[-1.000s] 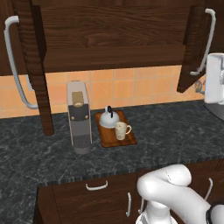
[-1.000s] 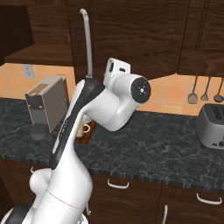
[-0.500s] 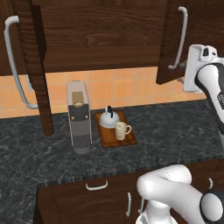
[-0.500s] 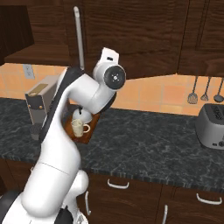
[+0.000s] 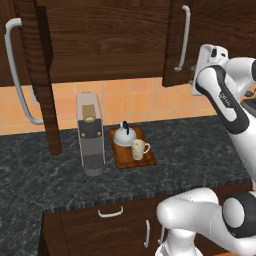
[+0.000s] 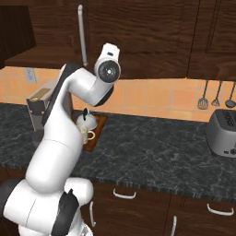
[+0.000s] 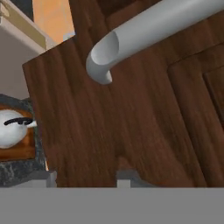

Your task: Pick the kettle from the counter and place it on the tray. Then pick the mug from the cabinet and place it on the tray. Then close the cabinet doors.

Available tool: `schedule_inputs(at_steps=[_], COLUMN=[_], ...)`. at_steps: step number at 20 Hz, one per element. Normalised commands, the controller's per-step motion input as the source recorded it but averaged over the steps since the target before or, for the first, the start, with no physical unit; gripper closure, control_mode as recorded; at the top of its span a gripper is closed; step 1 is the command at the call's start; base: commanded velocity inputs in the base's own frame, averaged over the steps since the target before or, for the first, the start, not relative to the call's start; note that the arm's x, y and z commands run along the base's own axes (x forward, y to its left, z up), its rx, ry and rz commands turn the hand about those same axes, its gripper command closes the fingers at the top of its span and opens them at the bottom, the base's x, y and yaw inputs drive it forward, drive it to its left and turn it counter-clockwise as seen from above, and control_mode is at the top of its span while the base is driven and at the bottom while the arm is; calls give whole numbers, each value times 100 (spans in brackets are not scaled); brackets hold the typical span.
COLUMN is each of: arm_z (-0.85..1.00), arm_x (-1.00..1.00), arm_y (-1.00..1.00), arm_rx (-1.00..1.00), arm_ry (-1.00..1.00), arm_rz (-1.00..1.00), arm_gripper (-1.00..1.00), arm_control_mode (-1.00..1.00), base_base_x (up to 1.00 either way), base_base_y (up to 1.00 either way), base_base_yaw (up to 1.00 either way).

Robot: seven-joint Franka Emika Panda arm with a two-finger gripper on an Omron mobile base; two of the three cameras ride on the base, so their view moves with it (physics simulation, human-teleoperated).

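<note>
The silvery kettle (image 5: 123, 135) and the cream mug (image 5: 139, 148) both stand on the wooden tray (image 5: 143, 160) on the dark counter (image 5: 190, 155). The three also show in the right base view: kettle (image 6: 86, 120), mug (image 6: 87, 135), tray (image 6: 98, 130). My gripper (image 5: 196, 80) is up at the cabinet (image 5: 110, 45), against the outer face of the right cabinet door (image 5: 175, 50), just right of its bar handle (image 5: 184, 37). In the hand view my gripper (image 7: 88, 179) is open, tips apart, close to the door panel (image 7: 131, 122) below the handle (image 7: 148, 30). The left door (image 5: 42, 75) hangs wide open.
A tall grey coffee machine (image 5: 90, 132) stands left of the tray. A toaster (image 6: 223, 133) sits far right on the counter, with utensils (image 6: 216, 94) hanging on the orange tiled wall. Drawers with silver handles (image 5: 111, 213) run below the counter.
The right cabinet door has swung leftward from wide open to nearly shut, with my hand following it. My jaws have narrowed. Kettle, mug and tray stayed put.
</note>
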Motion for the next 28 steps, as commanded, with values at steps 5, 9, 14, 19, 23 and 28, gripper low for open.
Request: schedule_inputs(at_steps=[5,9,14,19,23,28], arm_z=[0,-1,-15,-46,-64,-58], arm_x=[67,66,61,28,-3,-32], arm_y=[0,0,0,-1,-9,-16], arm_rx=[0,0,0,-3,0,0], arm_ry=[-5,-2,0,0,3,21], arm_rz=[-9,-8,-6,-5,-3,-11], arm_gripper=[-100,-100,-100,-100,-100,-100], arm_control_mode=[-100,-100,-100,-100,-100,-100], base_base_x=[0,0,0,0,0,0], base_base_y=[0,0,0,0,0,0], base_base_yaw=[0,0,0,0,0,0])
